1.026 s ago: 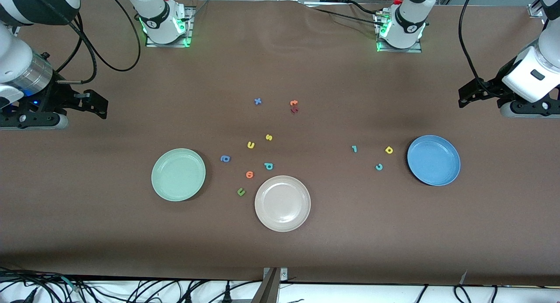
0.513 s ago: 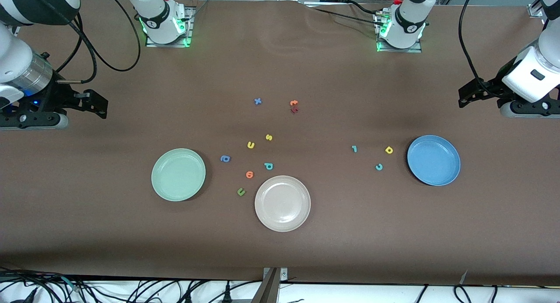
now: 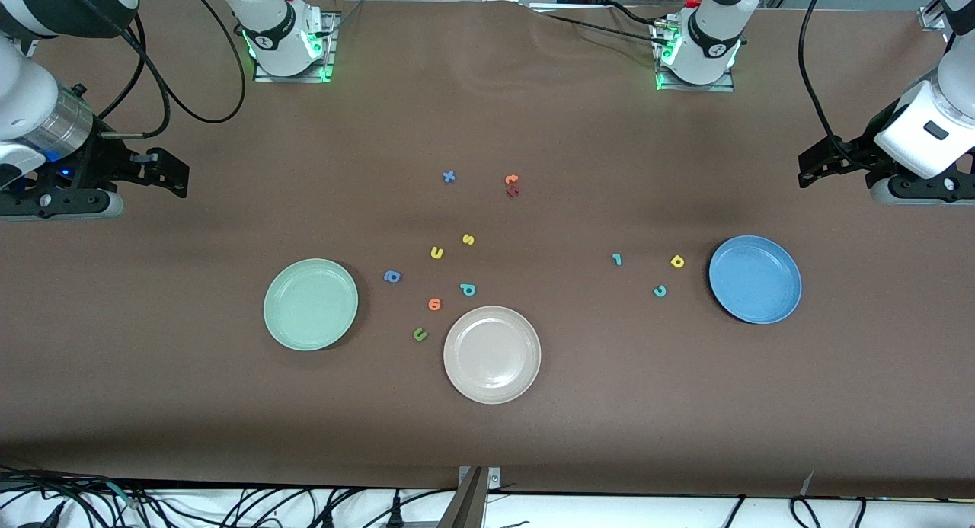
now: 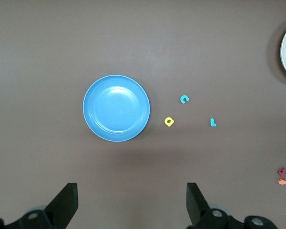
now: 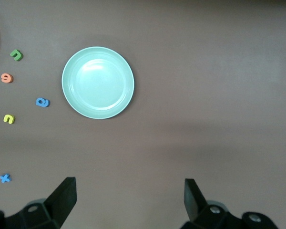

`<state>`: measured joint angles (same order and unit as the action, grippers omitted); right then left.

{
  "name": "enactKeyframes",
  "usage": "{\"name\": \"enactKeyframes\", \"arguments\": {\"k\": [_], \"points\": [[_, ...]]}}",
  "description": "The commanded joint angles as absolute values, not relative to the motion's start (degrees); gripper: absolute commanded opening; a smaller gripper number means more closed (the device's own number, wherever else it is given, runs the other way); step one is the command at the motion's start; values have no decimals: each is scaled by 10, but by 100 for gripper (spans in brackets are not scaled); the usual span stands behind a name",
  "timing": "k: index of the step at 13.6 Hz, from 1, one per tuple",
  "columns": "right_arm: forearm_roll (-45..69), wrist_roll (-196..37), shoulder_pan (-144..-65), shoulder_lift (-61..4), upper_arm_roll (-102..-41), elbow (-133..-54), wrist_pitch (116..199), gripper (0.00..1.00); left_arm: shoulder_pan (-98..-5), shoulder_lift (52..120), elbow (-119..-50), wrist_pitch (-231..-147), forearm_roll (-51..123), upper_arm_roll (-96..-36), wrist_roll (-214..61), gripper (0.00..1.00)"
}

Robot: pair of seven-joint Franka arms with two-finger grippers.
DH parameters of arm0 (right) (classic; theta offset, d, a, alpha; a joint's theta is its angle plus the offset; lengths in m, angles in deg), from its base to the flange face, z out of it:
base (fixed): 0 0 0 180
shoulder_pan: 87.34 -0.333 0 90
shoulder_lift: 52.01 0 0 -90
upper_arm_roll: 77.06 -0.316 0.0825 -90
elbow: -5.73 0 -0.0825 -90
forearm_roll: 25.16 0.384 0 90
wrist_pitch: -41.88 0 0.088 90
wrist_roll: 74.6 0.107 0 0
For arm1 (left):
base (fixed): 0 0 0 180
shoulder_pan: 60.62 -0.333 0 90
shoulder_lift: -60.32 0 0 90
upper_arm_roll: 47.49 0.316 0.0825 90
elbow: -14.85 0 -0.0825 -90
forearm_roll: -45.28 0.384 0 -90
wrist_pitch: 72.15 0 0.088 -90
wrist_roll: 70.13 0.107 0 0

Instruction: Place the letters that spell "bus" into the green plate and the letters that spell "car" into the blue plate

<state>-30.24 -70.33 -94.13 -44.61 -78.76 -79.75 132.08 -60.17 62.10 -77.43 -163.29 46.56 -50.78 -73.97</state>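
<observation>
My left gripper [image 4: 129, 207] and right gripper [image 5: 128, 202] both agape, empty, bodies cut off at frame edges. Brown table [image 3: 579, 406]; cables [image 3: 228, 505] along its near edge.

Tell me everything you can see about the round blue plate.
The round medium-blue plate looks like smooth glossy plastic, with a shallow flat well and a low raised rim. It lies upright and flat on the brown table, toward the left arm's end. It holds nothing, and nothing touches it. Three small foam letters lie beside it, apart from its rim: a yellow "a", a teal "c", a teal "r".
</observation>
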Motion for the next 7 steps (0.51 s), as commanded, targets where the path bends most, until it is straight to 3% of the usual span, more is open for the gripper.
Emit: {"name": "enactKeyframes", "arguments": {"k": [1, 7], "points": [[-305, -710, -939, -453, -793, -796, 1307, 100, -600, 621, -762, -1623, 476, -510, -747, 100], [-300, -706, -952, -452, -793, -797, 1308, 100, -601, 621, -762, -1622, 476, -510, -746, 100]]}}
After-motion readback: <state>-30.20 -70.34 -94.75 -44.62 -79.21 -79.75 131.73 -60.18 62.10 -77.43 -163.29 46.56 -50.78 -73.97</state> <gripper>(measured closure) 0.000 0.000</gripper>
